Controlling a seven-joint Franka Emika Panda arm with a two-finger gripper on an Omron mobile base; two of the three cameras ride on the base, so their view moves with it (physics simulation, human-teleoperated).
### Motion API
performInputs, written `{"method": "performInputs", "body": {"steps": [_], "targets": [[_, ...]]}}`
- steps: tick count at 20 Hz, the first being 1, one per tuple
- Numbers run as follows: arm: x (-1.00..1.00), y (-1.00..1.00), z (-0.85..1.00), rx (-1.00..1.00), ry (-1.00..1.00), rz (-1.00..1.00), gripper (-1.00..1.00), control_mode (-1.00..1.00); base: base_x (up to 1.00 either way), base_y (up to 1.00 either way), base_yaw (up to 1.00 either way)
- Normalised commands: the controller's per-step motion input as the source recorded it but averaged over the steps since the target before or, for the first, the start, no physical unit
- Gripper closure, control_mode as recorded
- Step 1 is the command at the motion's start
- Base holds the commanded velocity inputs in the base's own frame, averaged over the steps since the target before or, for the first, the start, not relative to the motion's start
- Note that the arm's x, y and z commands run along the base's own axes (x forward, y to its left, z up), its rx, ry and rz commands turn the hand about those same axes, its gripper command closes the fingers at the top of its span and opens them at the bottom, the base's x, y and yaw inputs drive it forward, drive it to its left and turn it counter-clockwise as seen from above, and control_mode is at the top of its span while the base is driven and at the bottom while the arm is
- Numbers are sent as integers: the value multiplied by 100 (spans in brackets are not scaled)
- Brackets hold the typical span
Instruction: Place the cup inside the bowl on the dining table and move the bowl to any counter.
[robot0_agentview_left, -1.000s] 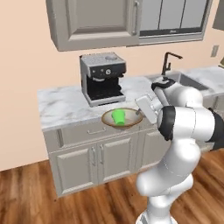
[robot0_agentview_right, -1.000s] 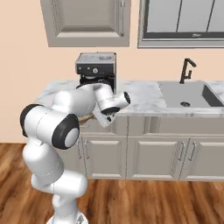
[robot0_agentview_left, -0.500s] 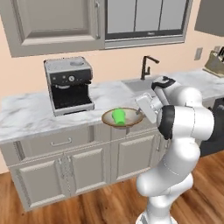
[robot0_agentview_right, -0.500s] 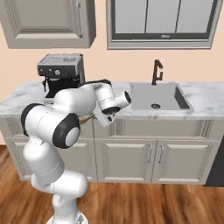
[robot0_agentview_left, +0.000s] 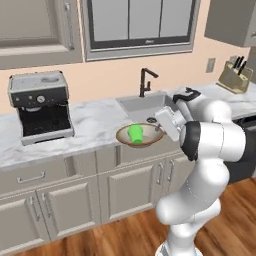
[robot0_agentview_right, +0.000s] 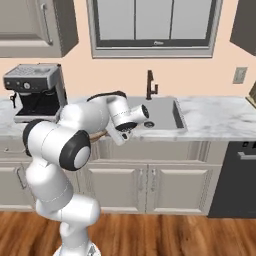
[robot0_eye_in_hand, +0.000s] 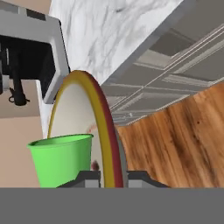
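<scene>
Bare worktop (robot0_agentview_left: 95, 125) lies open to my left between the coffee machine (robot0_agentview_left: 40, 107) and the sink (robot0_agentview_left: 142, 105), whose black faucet (robot0_agentview_left: 146, 81) stands behind.

Green cup (robot0_agentview_left: 135, 133) on its side inside brown-rimmed bowl (robot0_agentview_left: 122, 135), level above counter (robot0_agentview_left: 95, 120) front edge.

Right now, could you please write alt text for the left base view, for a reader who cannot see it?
A white robot arm's jaws grip the rim of a wide, brown-rimmed shallow bowl holding a small bright green cup, at the front edge of a white marble counter. Behind it sit a built-in sink with a black faucet; a black and silver coffee machine stands at left.
</scene>
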Motion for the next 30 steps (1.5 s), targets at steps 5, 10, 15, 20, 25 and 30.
{"method": "performInputs", "body": {"steps": [5,10,15,20,25,30], "targets": [[0,0,0,0,0,0,100,100,65,-70,-1],[0,0,0,0,0,0,100,100,42,-67,0],[0,0,0,0,0,0,100,100,24,-57,0],[0,0,0,0,0,0,100,100,35,-58,-1],[0,0,0,0,0,0,100,100,33,-62,0],[0,0,0,0,0,0,100,100,29,-61,0]]}}
